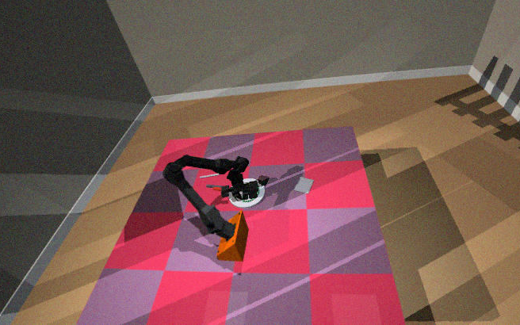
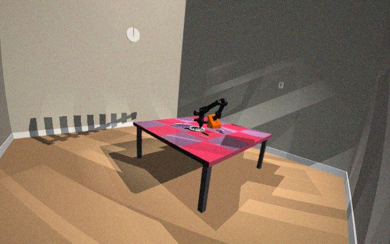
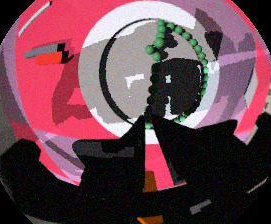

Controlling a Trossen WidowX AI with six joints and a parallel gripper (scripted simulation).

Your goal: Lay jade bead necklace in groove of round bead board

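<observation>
The round white bead board (image 1: 236, 204) (image 3: 136, 10) lies on the table with a dark ring groove (image 3: 102, 70). The jade bead necklace (image 3: 199, 49) lies on it: its right side follows the groove's right arc. Its other side crosses the board's middle, with a kink near the top, and the left arc of the groove is bare. My gripper (image 3: 147, 117) (image 2: 200, 126) points down over the board's near edge, its fingertips almost together on the beads at the necklace's near end. Shadow and the fingers partly hide that end.
A grey and a red piece (image 3: 48, 58) (image 1: 216, 189) lie left of the board, with a thin white stick (image 3: 34, 19) (image 1: 208, 176) beyond them. A grey square tile (image 1: 303, 185) lies to the right. The orange arm base (image 1: 234, 242) (image 2: 213, 121) stands on the near side.
</observation>
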